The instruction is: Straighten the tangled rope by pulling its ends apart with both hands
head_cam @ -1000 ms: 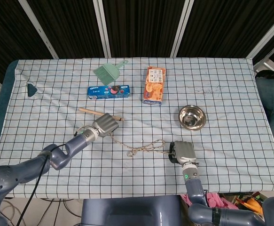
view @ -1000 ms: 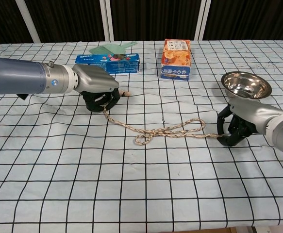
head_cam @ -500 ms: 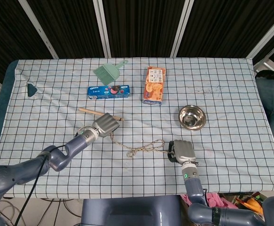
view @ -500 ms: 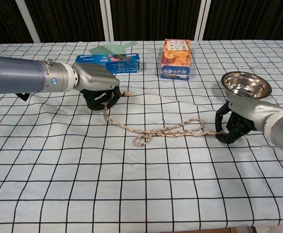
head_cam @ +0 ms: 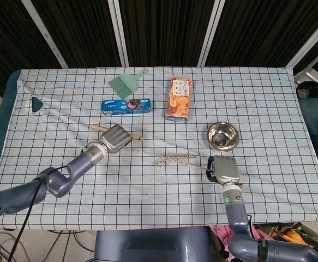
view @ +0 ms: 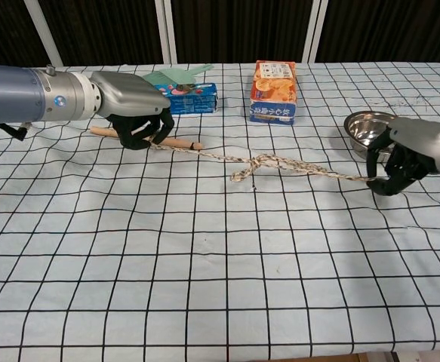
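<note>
Rope [view: 269, 163] is held above checked tablecloth [view: 204, 286] (dark curtains [head_cam: 159, 27] behind).

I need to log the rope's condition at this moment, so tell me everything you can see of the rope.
The rope is a thin, tan, twisted cord, fibrous in look. It stretches nearly straight across the checked tablecloth, with a small knotted tangle and loose loop remaining near its middle. The left hand grips one end, the right hand grips the other. Near the left end it passes by a wooden stick; contact cannot be told.
</note>
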You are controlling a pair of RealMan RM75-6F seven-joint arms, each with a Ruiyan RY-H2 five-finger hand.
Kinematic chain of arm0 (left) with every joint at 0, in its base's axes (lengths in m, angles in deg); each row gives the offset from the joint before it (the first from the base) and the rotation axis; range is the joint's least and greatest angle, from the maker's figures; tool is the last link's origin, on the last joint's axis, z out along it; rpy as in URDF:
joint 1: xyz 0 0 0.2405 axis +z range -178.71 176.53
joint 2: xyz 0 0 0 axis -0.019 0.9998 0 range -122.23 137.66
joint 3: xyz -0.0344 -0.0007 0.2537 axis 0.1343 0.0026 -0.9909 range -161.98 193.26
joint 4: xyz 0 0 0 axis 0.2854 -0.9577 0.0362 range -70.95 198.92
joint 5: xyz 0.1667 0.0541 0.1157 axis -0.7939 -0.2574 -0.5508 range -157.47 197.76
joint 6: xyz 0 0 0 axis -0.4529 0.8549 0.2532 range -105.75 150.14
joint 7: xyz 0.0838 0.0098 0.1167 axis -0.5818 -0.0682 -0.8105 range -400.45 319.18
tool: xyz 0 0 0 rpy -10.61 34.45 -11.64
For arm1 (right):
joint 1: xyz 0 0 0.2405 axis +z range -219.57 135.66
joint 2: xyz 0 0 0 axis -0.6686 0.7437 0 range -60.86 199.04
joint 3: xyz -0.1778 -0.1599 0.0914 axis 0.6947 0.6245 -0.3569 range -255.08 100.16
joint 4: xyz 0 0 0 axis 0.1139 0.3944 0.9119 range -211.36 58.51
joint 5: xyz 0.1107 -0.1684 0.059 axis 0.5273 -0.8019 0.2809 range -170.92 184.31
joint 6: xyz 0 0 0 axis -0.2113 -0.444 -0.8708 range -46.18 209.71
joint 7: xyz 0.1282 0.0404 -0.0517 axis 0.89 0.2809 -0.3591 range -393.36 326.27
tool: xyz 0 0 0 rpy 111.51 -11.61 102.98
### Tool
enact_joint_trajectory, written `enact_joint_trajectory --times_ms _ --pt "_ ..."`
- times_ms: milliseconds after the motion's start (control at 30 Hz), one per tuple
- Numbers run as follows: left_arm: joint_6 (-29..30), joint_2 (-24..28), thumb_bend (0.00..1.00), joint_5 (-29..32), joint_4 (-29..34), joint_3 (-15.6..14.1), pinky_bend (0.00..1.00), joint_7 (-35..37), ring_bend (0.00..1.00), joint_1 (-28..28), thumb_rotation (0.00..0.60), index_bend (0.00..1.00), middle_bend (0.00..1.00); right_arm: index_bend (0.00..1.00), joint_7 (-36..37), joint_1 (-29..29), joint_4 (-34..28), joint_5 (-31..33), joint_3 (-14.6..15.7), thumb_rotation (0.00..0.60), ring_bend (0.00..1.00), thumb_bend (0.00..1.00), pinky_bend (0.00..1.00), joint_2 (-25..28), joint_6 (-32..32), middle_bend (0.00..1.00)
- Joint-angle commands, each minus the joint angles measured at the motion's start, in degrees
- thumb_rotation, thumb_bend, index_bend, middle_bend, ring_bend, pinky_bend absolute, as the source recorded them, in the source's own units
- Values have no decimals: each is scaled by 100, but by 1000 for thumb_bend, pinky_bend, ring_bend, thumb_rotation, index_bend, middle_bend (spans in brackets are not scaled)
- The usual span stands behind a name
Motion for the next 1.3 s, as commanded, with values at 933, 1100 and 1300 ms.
enact_joint_trajectory --times_ms 933,1100,1300 --pt "928 1636 459 22 1066 -410 548 486 622 1128 600 596 709 642 1502 -876 692 -190 163 600 975 422 1000 2030 711 921" --pt "984 1661 459 -149 896 -554 550 754 622 1307 600 596 709 642 1650 -922 980 -142 181 600 975 422 1000 2040 867 922" --pt "1048 1579 459 -403 689 -681 554 998 622 1436 600 596 709 643 1762 -927 1210 -151 202 600 974 423 1000 2011 1051 922"
